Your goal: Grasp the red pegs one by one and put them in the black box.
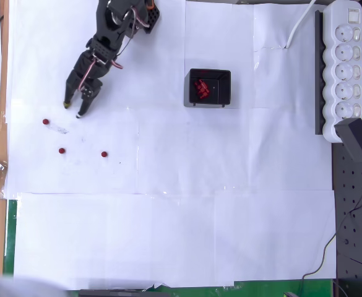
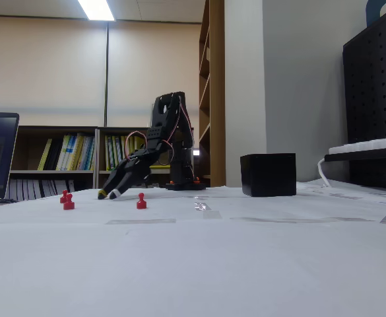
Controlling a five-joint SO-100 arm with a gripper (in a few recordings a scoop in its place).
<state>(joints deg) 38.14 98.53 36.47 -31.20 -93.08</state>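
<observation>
The gripper hangs low over the table, fingers slightly apart and holding nothing. Three red pegs stand just beyond its tips; the black box, well off to its side, holds several more.

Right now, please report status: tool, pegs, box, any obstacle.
Tool open, empty, low over the paper. Three red pegs loose on the sheet, nearest just below the tool. Several pegs already in the black box. Path clear.

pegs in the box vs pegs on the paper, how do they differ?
The red pegs in the black box lie clustered, touching; the three pegs on the paper stand apart, near the gripper. In the fixed view the loose pegs stand upright. Same red colour and size.
</observation>
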